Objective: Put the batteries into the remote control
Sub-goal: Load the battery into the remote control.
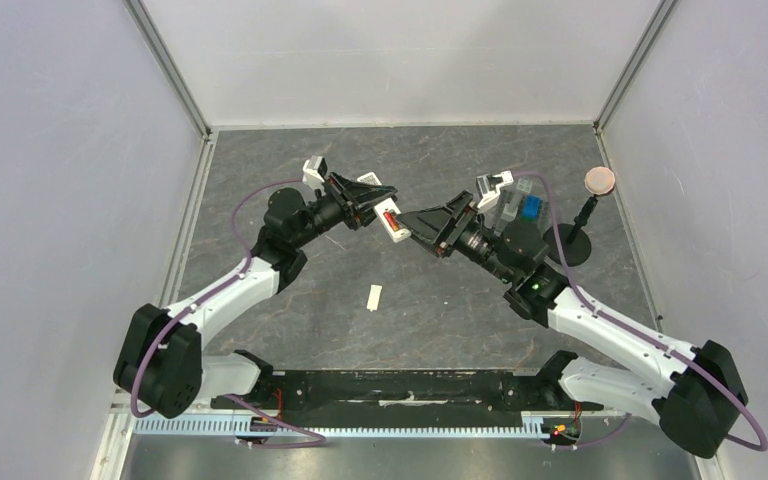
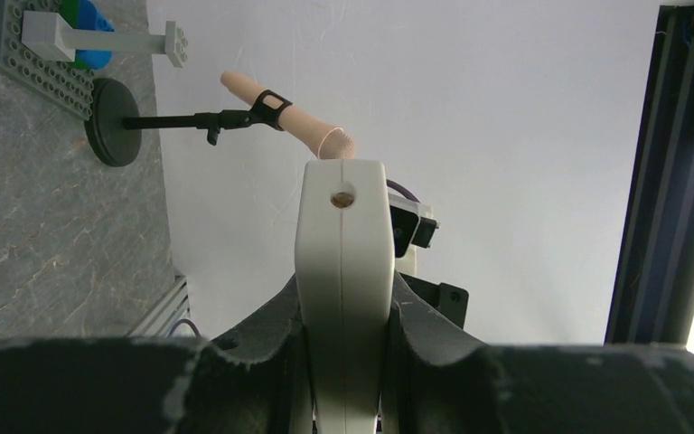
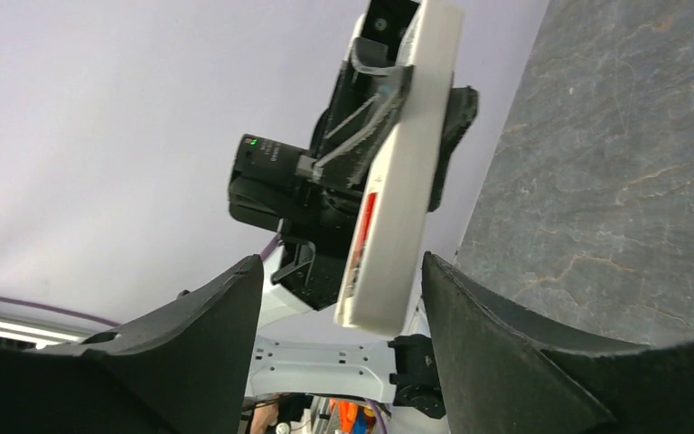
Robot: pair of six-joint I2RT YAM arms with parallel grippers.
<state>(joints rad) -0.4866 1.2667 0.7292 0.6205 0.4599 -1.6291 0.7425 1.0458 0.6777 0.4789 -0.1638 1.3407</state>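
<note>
A grey, stone-patterned tabletop (image 1: 440, 310) is enclosed by pale walls (image 1: 70, 180) on three sides. Above its middle, the remote control (image 1: 389, 220) is held in the air by the left pincer (image 1: 378, 207), which is pressed against the two sides of the remote control. In the left wrist view the white body is seen edge-on, clamped between the dark fingers (image 2: 257, 362), and it stands out well beyond their tips.

The right pincer (image 1: 412, 222) is pointed at the left pincer from the opposite side, with its jaws spread wide and nothing gripped between them. In the right wrist view the free end of the remote control is seen in the gap between the two spread fingers (image 3: 497, 353), close to them but apart from both. In the open side of the remote control, a red battery (image 3: 367, 217) is seen lying along its length. A second battery cannot be made out in any view.

Below both pincers, nearer to the arm bases, a small white cover piece (image 1: 374, 297) is lying flat on the tabletop, well apart from the remote control. Behind the right pincer, beside its wrist, blue and grey blocks (image 1: 522, 206) are placed. Further out to the same side, a black stand (image 1: 572, 246) with a round base is set, and a pale pink rod (image 2: 287, 114) is clipped to it.
</note>
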